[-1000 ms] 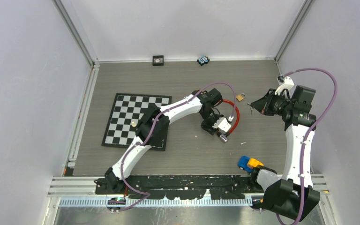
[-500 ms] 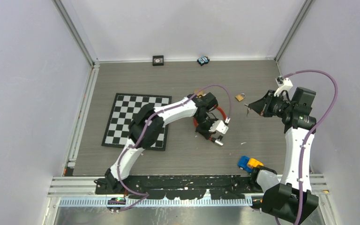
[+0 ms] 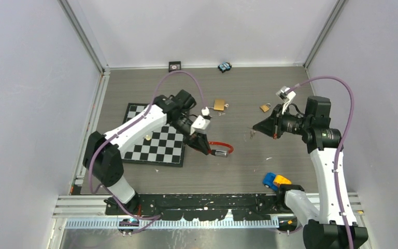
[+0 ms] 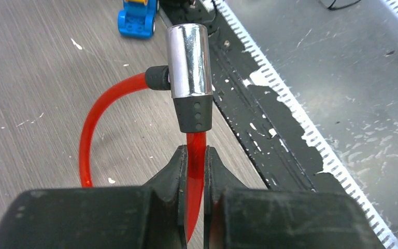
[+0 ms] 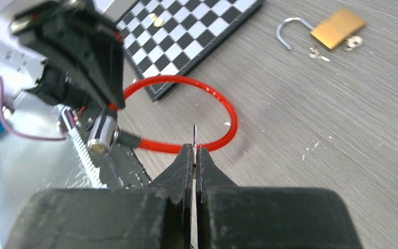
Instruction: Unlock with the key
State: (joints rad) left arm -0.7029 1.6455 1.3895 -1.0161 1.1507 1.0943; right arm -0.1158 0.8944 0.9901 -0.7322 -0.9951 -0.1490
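**Mia:** What is on the far left?

**Ben:** A black and white checkerboard [image 3: 144, 150] lies flat on the grey surface [image 3: 300, 91].

**Mia:** And next to it?

**Ben:** The left gripper [image 3: 206, 148] is over the board's right corner. Its two fingers are pressed tight on the red cable lock [image 4: 194, 155].

**Mia:** Where on the lock does it pinch?

**Ben:** On the red cable, right behind the dark collar and the shiny silver end [image 4: 188, 59]. The silver end pokes out past the fingers. The rest of the cable bends round in a loop [image 5: 228, 109].

**Mia:** Does the loop touch the surface?

**Ben:** I cannot tell.

**Mia:** What is behind it?

**Ben:** A brass padlock [image 5: 338, 27] lies flat with its hook open and some tiny keys just beside it. A smaller padlock [image 3: 265, 107] lies farther right.

**Mia:** Where is the key?

**Ben:** The key [image 5: 194, 136] is in the right gripper [image 5: 194, 153]. The fingers are squeezed together on it, and its thin tip sticks out. It points toward the red loop, near the silver end but apart from it.

**Mia:** Anything else?

**Ben:** A blue and yellow toy car [image 3: 275, 181] sits near the front edge.
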